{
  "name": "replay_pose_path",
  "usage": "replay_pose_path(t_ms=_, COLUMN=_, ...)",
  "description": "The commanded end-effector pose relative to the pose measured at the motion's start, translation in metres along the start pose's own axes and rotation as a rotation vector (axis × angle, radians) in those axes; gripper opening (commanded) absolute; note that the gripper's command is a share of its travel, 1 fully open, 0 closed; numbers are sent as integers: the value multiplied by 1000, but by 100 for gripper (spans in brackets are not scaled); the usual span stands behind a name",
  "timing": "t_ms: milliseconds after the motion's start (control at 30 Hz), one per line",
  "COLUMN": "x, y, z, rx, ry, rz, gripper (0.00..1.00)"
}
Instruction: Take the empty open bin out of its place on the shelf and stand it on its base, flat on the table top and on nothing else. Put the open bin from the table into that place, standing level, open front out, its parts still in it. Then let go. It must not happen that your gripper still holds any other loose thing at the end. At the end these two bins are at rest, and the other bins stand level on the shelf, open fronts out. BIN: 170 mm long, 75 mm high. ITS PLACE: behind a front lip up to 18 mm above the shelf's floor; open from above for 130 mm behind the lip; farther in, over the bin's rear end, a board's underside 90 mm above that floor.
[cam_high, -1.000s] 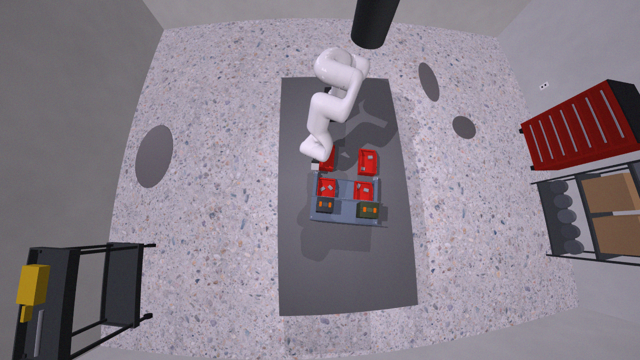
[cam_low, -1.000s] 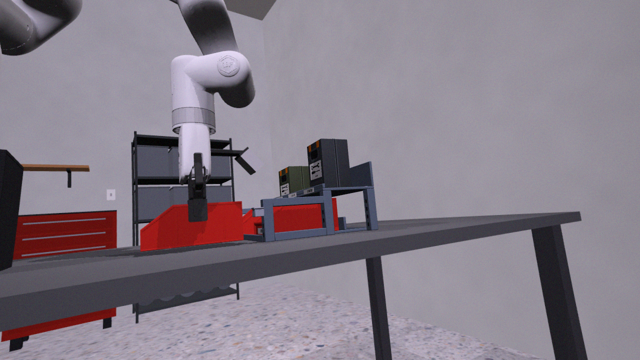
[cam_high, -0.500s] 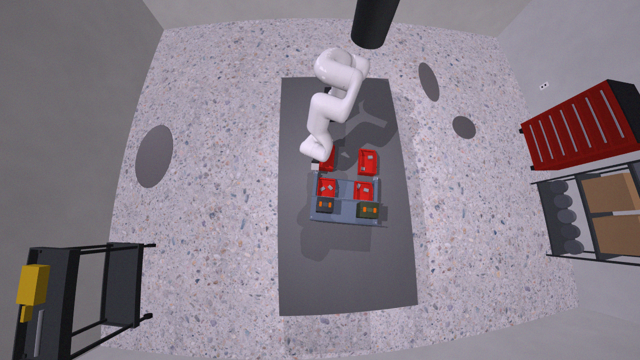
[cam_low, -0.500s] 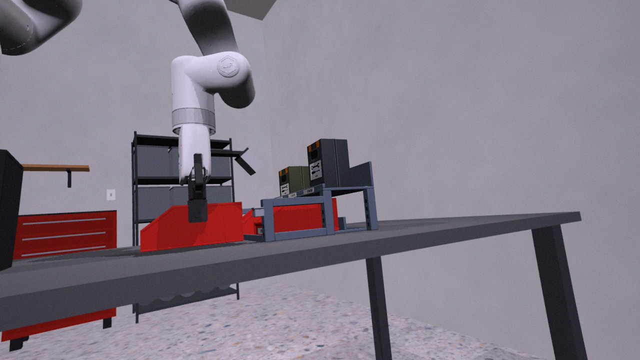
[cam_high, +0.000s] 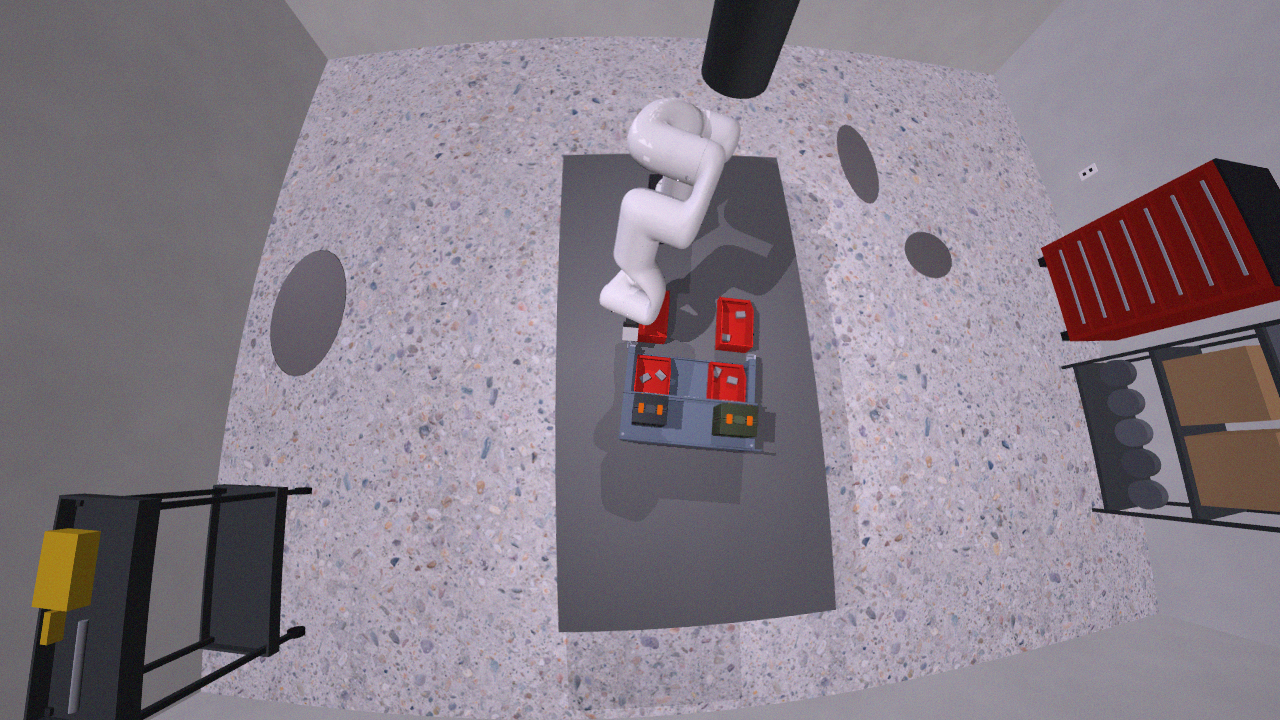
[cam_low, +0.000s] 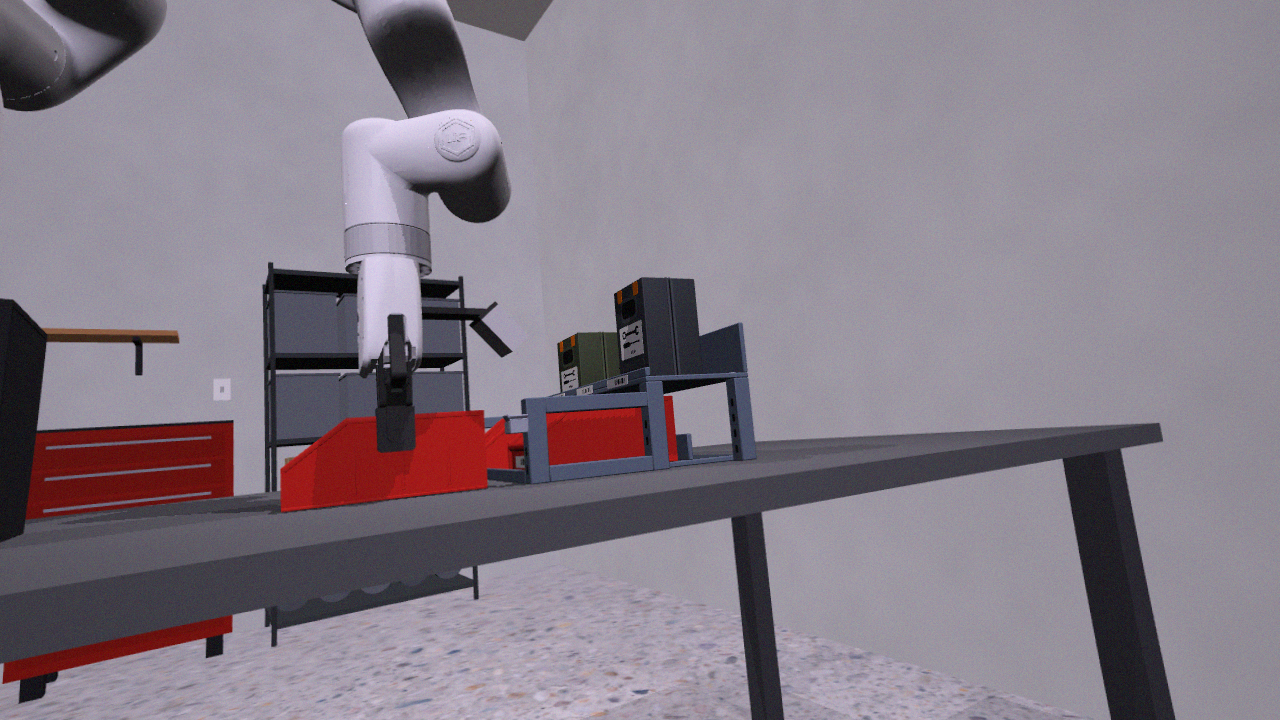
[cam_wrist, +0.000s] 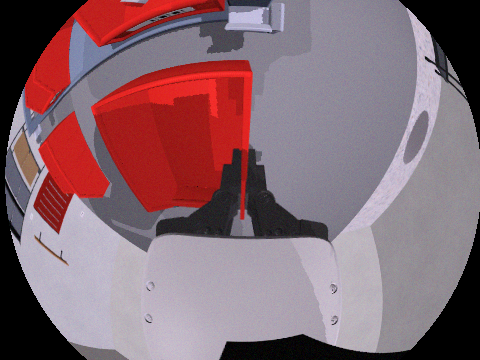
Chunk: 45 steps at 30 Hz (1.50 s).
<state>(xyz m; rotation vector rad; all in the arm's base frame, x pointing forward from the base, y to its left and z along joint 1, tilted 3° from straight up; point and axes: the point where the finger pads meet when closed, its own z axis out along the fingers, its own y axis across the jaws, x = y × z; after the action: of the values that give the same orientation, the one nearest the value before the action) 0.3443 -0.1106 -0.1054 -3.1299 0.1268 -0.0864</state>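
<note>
Gripper (cam_wrist: 243, 190) of mine clamps the empty red bin's (cam_low: 358, 465) thin side wall, bin sitting on the table (cam_low: 805, 474) beside the shelf (cam_low: 537, 416).

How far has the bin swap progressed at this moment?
Done: the empty red bin is out of the shelf and appears to rest on the table, the middle place vacant. In hand: the gripper is shut on its thin side wall, not yet released. Left: let go, then move the full bin with its parts into that place, open front out.
</note>
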Motion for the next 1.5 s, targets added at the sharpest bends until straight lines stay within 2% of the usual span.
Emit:
replay_pose_path(t_ms=0, x=1, y=0, z=-1, rx=-1, ry=2, rz=0, gripper=0)
replay_pose_path(t_ms=200, x=1, y=0, z=-1, rx=-1, ry=2, rz=0, gripper=0)
replay_pose_path(t_ms=233, x=1, y=0, z=-1, rx=-1, ry=2, rz=0, gripper=26)
replay_pose_path(t_ms=1467, x=1, y=0, z=-1, rx=-1, ry=2, rz=0, gripper=26)
